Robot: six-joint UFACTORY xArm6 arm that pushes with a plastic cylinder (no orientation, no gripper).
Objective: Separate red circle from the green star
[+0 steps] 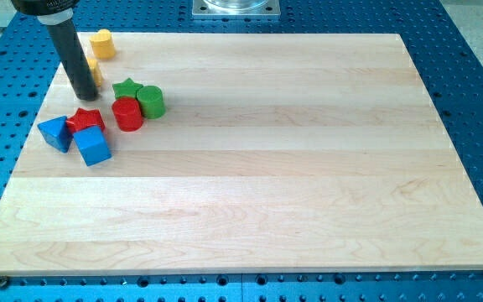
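The red circle (pixel 127 113) sits on the wooden board (pixel 267 168) at the upper left. The green star (pixel 126 88) lies just above it, touching or nearly touching. A green circle (pixel 151 101) touches the red circle's upper right side. My tip (pixel 84 94) rests on the board to the left of the green star, about a block's width away from it and up-left of the red circle.
A red star (pixel 85 120), a blue triangle (pixel 56 132) and a blue cube (pixel 93 146) cluster below my tip. A yellow block (pixel 101 43) sits near the top left corner. Another yellow block (pixel 96 72) is partly hidden behind the rod.
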